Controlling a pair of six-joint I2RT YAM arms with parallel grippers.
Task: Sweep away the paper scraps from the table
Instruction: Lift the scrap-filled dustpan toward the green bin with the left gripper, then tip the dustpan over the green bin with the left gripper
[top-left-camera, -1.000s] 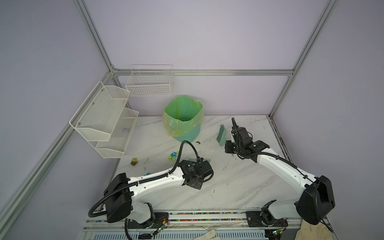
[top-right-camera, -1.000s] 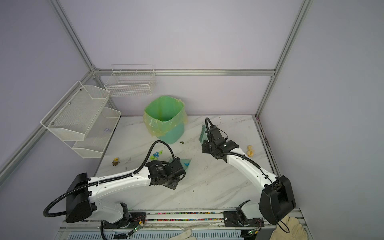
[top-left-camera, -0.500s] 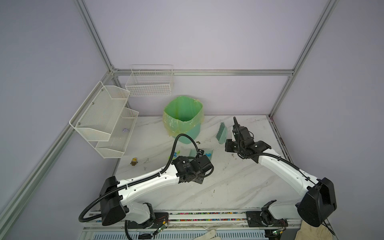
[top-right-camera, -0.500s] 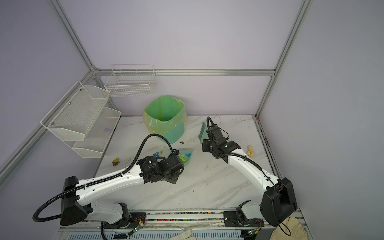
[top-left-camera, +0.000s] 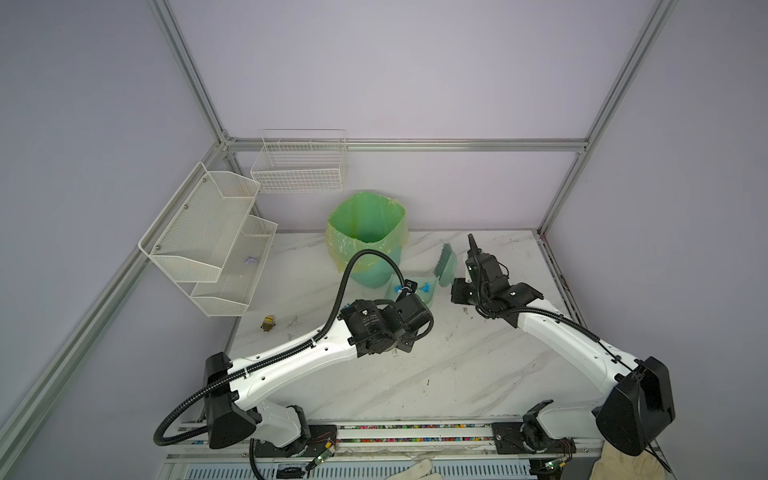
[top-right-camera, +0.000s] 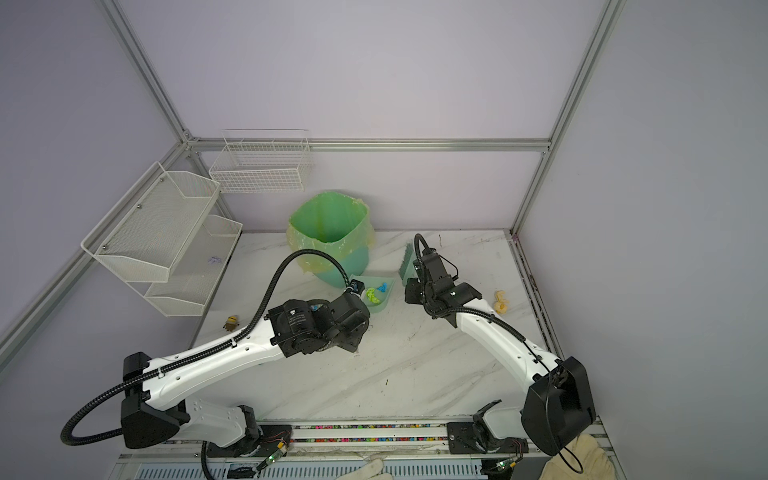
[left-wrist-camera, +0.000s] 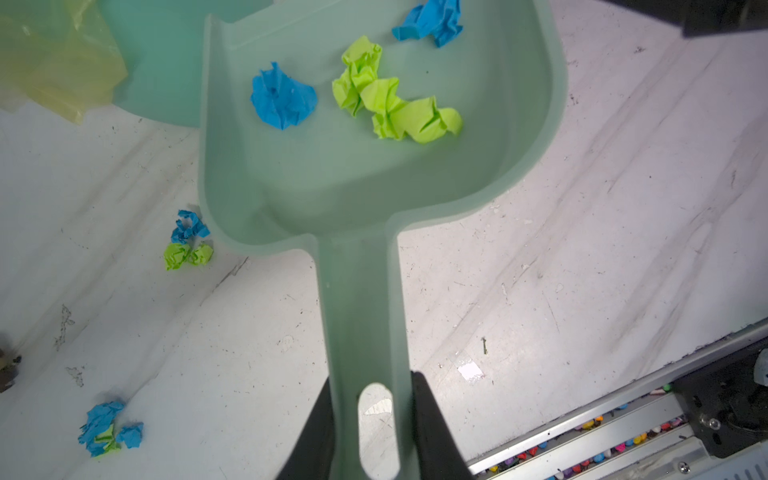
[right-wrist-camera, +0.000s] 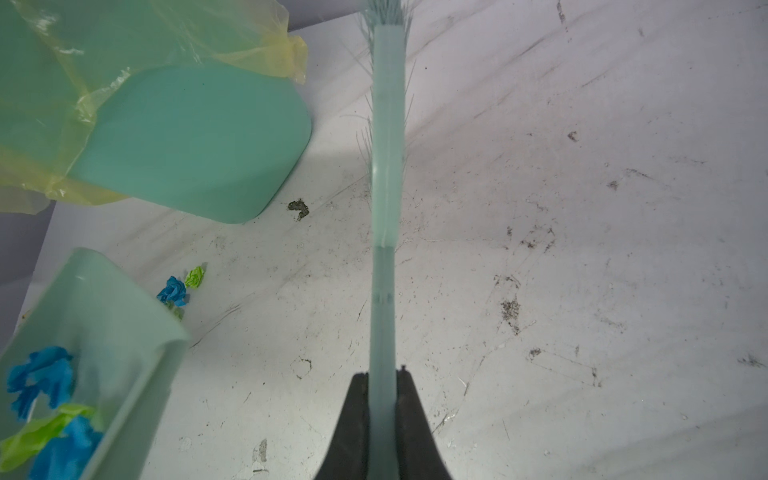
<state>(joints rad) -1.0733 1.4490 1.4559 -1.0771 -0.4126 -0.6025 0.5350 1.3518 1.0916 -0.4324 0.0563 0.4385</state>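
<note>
Pinching dustpan (left-wrist-camera: 357, 166), left fingers (left-wrist-camera: 432, 436) sit in front of its paper scraps (left-wrist-camera: 395, 108); right fingers (right-wrist-camera: 353, 419) pinch brush (right-wrist-camera: 386, 166)

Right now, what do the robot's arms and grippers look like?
The left arm and right arm have white shells with black joints. A black corrugated conduit loops along the left; thin black cables run along the right. The left gripper and right gripper are black and tapered.
</note>
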